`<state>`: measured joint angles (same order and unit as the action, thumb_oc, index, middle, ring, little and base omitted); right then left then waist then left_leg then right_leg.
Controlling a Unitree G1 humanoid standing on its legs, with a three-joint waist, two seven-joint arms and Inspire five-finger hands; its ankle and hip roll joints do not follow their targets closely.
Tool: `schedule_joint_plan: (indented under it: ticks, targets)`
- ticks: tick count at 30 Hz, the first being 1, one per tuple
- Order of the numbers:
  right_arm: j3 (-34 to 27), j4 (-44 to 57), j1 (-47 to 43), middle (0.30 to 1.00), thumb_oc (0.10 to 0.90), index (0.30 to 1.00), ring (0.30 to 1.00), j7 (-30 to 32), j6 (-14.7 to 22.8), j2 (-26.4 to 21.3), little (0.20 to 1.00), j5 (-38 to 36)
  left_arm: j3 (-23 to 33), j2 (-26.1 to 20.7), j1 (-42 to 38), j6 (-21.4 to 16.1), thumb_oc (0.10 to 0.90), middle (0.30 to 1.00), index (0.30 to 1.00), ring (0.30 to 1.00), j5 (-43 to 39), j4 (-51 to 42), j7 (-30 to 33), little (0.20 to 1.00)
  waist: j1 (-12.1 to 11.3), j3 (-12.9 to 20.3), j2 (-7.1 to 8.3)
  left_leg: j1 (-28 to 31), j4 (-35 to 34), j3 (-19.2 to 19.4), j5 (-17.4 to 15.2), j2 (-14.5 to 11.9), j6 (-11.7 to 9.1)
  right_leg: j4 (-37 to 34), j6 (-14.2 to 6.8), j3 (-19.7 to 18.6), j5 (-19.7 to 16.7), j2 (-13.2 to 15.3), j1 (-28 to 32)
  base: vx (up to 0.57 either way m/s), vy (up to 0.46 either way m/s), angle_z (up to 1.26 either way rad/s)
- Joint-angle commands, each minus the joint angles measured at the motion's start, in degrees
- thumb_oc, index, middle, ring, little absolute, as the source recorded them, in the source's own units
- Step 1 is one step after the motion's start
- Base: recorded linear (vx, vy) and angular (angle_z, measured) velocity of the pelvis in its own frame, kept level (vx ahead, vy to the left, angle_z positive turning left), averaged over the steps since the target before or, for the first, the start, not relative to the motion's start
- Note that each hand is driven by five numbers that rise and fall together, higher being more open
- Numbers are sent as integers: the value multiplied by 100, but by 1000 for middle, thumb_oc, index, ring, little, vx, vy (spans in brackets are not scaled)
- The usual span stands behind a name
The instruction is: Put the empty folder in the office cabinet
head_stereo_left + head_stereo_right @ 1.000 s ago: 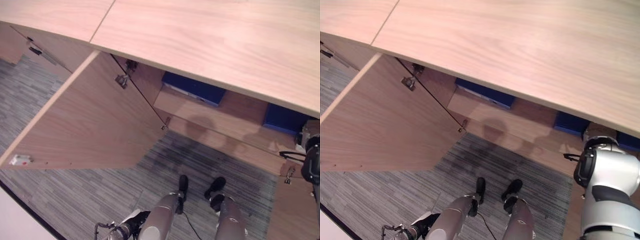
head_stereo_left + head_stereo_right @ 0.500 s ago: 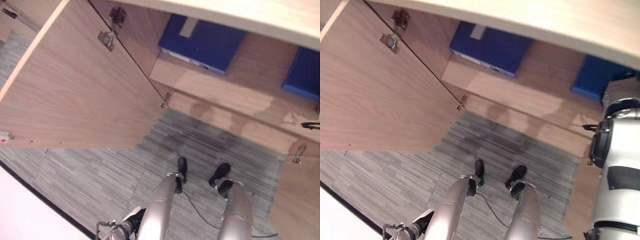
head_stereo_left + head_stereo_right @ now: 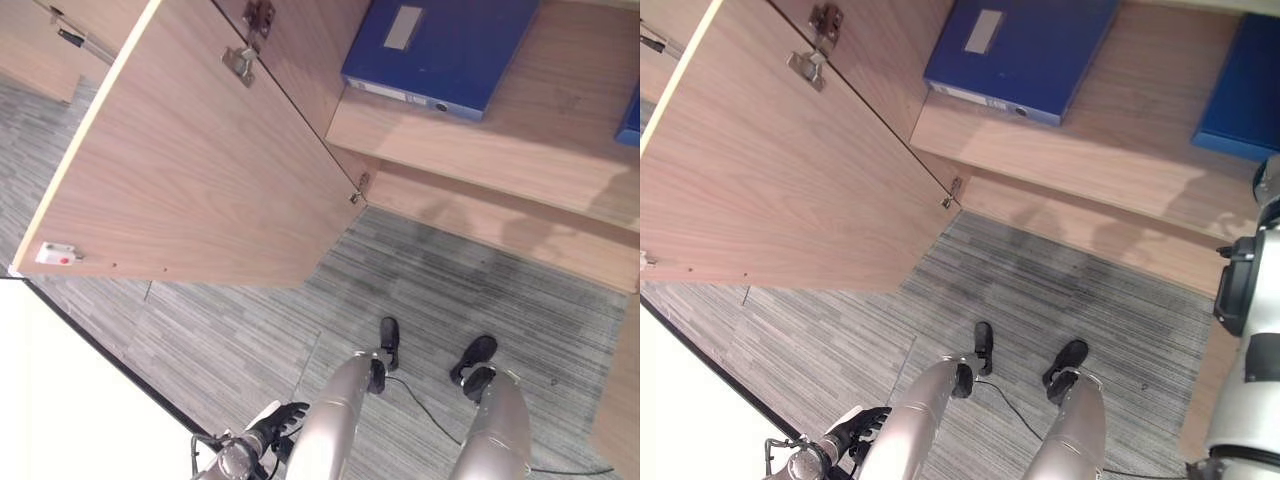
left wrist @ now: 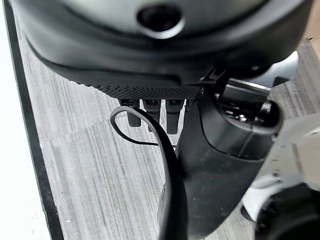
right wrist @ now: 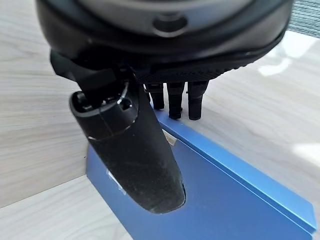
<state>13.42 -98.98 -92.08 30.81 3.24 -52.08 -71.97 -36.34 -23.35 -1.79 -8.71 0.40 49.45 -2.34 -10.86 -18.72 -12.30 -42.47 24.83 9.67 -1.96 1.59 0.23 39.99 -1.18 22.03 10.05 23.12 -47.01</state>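
Observation:
A blue folder (image 3: 1245, 90) lies flat on the wooden shelf (image 3: 1120, 150) at the right of the open office cabinet. In the right wrist view my right hand (image 5: 165, 30) hovers just over this blue folder (image 5: 220, 200), its fingers (image 5: 175, 102) straight and its thumb (image 5: 135, 155) stretched above the cover. I cannot tell if it touches. The hand is open. A second blue folder (image 3: 440, 50) with a pale label rests on the same shelf further left. My left hand (image 3: 275, 425) hangs low over the carpet, fingers (image 4: 150, 112) relaxed and holding nothing.
The cabinet's left door (image 3: 200, 170) stands swung wide open, with hinges (image 3: 240, 62) on its inner edge. A lower wooden shelf (image 3: 500, 235) runs under the upper one. Grey striped carpet (image 3: 250, 330) covers the floor. A white surface with a dark edge (image 3: 60, 400) sits at the lower left.
The camera has tipped down and closer, so the cabinet's top has left the picture and the shelf with both folders shows. The folders have not moved.

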Motion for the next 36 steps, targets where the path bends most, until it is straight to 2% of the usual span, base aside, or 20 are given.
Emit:
schedule_joint_plan:
  ticks: [1, 5, 7, 10, 11, 13, 15, 16, 19, 22, 23, 25, 33, 34, 36]
  targets:
    - [265, 961, -35, 900, 800, 900, 900, -868, 245, -118, 900, 261, -167, -296, 84, 50, 800, 900, 900, 900, 73, 209, -110, 900, -254, 124, -47, 393, -92, -268, -703, -442, -611, -326, -600, 142, 482, -264, 601, 18, -11, 3]
    - [-29, 1089, 348, 900, 800, 900, 900, -910, 337, 163, 900, 186, -134, -298, 13, 50, 800, 900, 900, 900, -15, 206, -121, 900, -222, 78, 11, 710, -262, -309, -646, -449, -624, -588, -585, 235, 401, -398, 1006, 14, -16, 3]
    - [-244, 1397, 705, 900, 800, 900, 900, -969, 506, 352, 900, 143, -65, -274, -16, 31, 800, 900, 900, 900, -84, 205, -117, 900, -181, 57, 104, 1002, -503, -347, -596, -448, -632, -886, -570, 275, 311, -551, 1319, 11, -42, -5]
    - [-605, 1943, 1313, 900, 800, 900, 900, -1127, 789, 655, 900, 9, 23, -239, -22, 19, 800, 900, 900, 900, -191, 144, -174, 900, -79, 36, 314, 1462, -855, -383, -475, -488, -672, -1465, -570, 357, 101, -797, 1900, -24, -31, -6]
    - [-793, 2100, 1606, 900, 800, 900, 900, -1210, 865, 826, 900, -37, 51, -221, -15, 25, 800, 900, 900, 900, -232, 125, -224, 900, -55, 48, 406, 1636, -1061, -343, -264, -485, -633, -1779, -529, 492, -133, -876, 2145, -60, 18, -18]
    - [-971, 2244, 1867, 900, 800, 900, 900, -1288, 918, 1046, 900, -134, 88, -235, -20, 41, 800, 900, 900, 900, -244, 137, -249, 900, 1, 81, 536, 1946, -1315, -349, -145, -492, -626, -2121, -542, 533, -289, -995, 2484, -8, 26, -11]
    - [-1019, 2310, 1967, 900, 800, 900, 900, -1324, 934, 1161, 900, -169, 113, -232, -18, 53, 800, 900, 900, 900, -234, 148, -262, 900, 19, 101, 582, 2074, -1412, -350, -115, -504, -616, -2231, -543, 542, -334, -1035, 2611, 47, 38, -14]
    - [-1226, 2648, 2426, 900, 800, 900, 900, -1423, 1080, 1593, 900, -226, 173, -166, 43, 81, 800, 900, 900, 900, -153, 240, -293, 900, 127, 206, 753, 2512, -1760, -280, -29, -526, -591, -2623, -563, 548, -482, -1172, 3026, 88, 63, -17]
    - [-1370, 2958, 2885, 900, 800, 900, 900, -1502, 1143, 2079, 900, -213, 299, -18, 46, 145, 800, 900, 900, 900, -168, 353, -310, 900, 246, 338, 896, 2889, -2059, -191, 50, -537, -591, -2941, -580, 539, -588, -1264, 3371, 76, 55, -17]
    - [-1384, 3394, 3403, 900, 800, 900, 900, -1587, 1166, 2550, 900, -97, 480, 175, 88, 196, 800, 900, 900, 900, -217, 538, -274, 900, 374, 526, 1009, 3276, -2446, -91, 161, -530, -593, -3323, -588, 527, -676, -1354, 3731, 79, 43, -17]
    - [-1384, 3423, 3434, 900, 800, 900, 900, -1574, 1171, 2569, 900, -88, 484, 176, 104, 192, 800, 900, 900, 900, -214, 545, -272, 900, 379, 530, 1011, 3304, -2473, -89, 174, -530, -594, -3349, -588, 528, -687, -1362, 3757, 95, 52, -9]
    - [-1374, 4138, 4130, 900, 800, 900, 900, -1688, 1214, 3057, 900, 43, 683, 451, 122, 258, 800, 900, 900, 900, -260, 792, -213, 900, 549, 721, 1103, 3658, -2786, 14, 239, -497, -601, -3678, -600, 519, -801, -1460, 4043, 94, 48, -5]
    - [-1061, 5611, 5735, 900, 800, 900, 900, -1931, 1135, 3613, 900, 412, 1072, 877, 320, 377, 800, 900, 900, 900, -124, 1239, -126, 900, 856, 1150, 1223, 4142, -2983, 182, 227, -484, -593, -4087, -606, 415, -1007, -1560, 4470, 73, 55, -16]
    - [-933, 6327, 6434, 900, 800, 900, 900, -2065, 1117, 3700, 900, 517, 1276, 956, 381, 414, 800, 900, 900, 900, -84, 1339, -80, 900, 928, 1278, 1272, 4281, -2983, 232, 186, -488, -596, -4133, -607, 399, -1020, -1569, 4611, 53, 53, -27]
    - [-771, 6821, 6940, 900, 800, 900, 900, -2202, 1087, 3714, 900, 655, 1413, 975, 414, 420, 800, 900, 900, 900, -87, 1324, -39, 900, 973, 1336, 1300, 4338, -2983, 247, 170, -500, -593, -4143, -610, 386, -1029, -1566, 4667, 32, 52, -11]
